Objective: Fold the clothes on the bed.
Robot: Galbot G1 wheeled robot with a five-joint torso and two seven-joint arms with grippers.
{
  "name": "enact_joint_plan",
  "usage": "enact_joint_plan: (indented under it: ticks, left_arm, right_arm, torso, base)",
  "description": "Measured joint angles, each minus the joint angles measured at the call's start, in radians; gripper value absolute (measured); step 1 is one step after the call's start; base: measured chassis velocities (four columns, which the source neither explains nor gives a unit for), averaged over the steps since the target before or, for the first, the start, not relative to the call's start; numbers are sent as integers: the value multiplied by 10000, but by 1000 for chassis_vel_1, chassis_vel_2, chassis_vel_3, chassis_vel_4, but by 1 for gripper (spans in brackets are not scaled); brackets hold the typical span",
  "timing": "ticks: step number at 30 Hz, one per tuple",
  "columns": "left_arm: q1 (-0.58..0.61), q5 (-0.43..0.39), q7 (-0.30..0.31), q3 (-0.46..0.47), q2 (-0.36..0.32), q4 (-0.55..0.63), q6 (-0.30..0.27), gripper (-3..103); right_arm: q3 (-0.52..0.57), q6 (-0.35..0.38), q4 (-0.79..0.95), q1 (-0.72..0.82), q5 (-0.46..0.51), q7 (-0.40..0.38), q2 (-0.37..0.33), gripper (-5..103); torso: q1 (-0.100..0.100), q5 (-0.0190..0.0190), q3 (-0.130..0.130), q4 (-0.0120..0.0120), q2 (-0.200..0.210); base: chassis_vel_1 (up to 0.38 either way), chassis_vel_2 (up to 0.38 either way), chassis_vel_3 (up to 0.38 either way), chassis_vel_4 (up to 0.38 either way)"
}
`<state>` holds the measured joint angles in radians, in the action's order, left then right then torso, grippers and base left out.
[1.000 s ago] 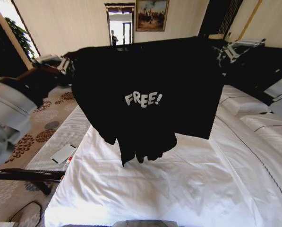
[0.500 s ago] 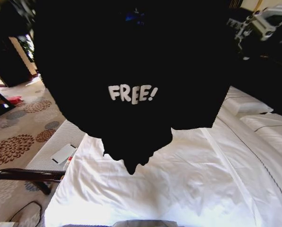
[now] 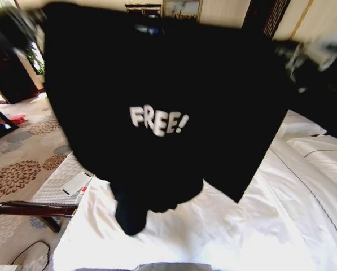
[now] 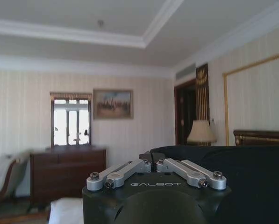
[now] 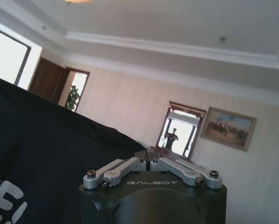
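Head view, near to far. White bed (image 3: pixel 224 237) fills the lower frame. Above it, held up in the air, black T-shirt (image 3: pixel 157 84) spans the upper and centre frame, white "FREE!" lettering at centre, lower hem bunched and hanging at lower centre-left, clear of the sheet. Left gripper (image 4: pixel 152 164) pinched together on the shirt's top edge, dark fabric running off to the right of the wrist frame. Right gripper (image 5: pixel 148 161) likewise closed on the shirt's edge, fabric filling that frame's left. Far wall: framed painting (image 3: pixel 182 8), top centre.
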<state>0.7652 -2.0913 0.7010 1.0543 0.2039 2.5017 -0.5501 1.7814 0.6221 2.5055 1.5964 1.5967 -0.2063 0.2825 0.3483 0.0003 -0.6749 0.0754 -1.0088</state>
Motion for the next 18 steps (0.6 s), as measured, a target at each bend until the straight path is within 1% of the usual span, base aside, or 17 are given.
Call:
enact_joint_plan:
  ticks: [1,2,3,4,5,6,7,9,10,11,12,15,16,17,18]
  left_arm:
    - [-6,97,41,-418,69,0,-87,0]
    - [-29,554,76,-1303,240,1,-222,0]
    - [-37,1029,76,-1888,354,0,-269,0]
    - [22,1617,74,-2430,496,0,-305,0]
    - [22,1617,74,-2430,496,0,-305,0]
    - [106,2027,45,-2766,618,-2,-322,0]
    - [234,2538,-40,-3169,814,-8,-338,0]
    - [394,3130,-239,-3622,1038,-29,-340,0]
    - [420,3280,-281,-3789,1101,-32,-341,0]
    - [420,3280,-281,-3789,1101,-32,-341,0]
    - [456,3764,-367,-4320,1259,-35,-340,0]
    - [402,4998,-575,-5744,1630,-35,-327,0]
    - [402,4998,-575,-5744,1630,-35,-327,0]
    - [259,5742,-650,-6583,1901,-37,-301,0]
    - [259,5742,-650,-6583,1901,-37,-301,0]
  right_arm:
    - [-73,12,0,337,-220,35,104,0]
    - [-511,16,0,685,-577,59,243,0]
    - [-948,12,-1,744,-793,60,288,0]
    - [-1678,-1,-5,680,-1050,56,297,0]
    - [-1678,-1,-5,680,-1050,56,297,0]
    - [-2369,-17,-12,517,-1248,31,274,0]
    - [-3502,-160,-31,26,-1692,-8,171,0]
    - [-4701,-592,-56,-513,-2655,207,1,0]
    - [-5029,-708,-76,-632,-2944,303,-29,0]
    - [-5029,-708,-76,-632,-2944,303,-29,0]
    - [-5800,-967,-311,-881,-3535,484,-65,0]
    - [-7434,-1608,-1197,-1366,-4831,877,-27,0]
    - [-7434,-1608,-1197,-1366,-4831,877,-27,0]
    - [-8265,-1976,-1665,-1724,-5428,1119,52,0]
    - [-8265,-1976,-1665,-1724,-5428,1119,52,0]
  torso:
    - [0,0,0,2,0]
    - [0,-2,-1,2,1]
    - [1,-1,-2,4,1]
    - [1,-2,-2,5,1]
    - [1,-2,-2,5,1]
    - [1,0,-3,2,1]
    - [2,1,-4,-3,3]
    - [3,-7,-3,-7,2]
    - [3,-5,-3,-6,3]
    - [3,-5,-3,-6,3]
    - [2,-6,-3,-7,2]
    - [1,-4,-2,-3,2]
    - [1,-4,-2,-3,2]
    - [2,0,-2,-2,2]
    - [2,0,-2,-2,2]
  base:
    - [0,0,0,0]
    - [0,0,0,0]
    - [0,0,0,0]
    - [0,0,0,0]
    - [0,0,0,0]
    - [0,0,0,0]
    - [0,0,0,0]
    - [0,0,0,0]
    - [0,0,0,0]
    - [0,0,0,0]
    - [0,0,0,0]
    - [0,0,0,0]
    - [0,0,0,0]
    - [0,0,0,0]
    - [0,0,0,0]
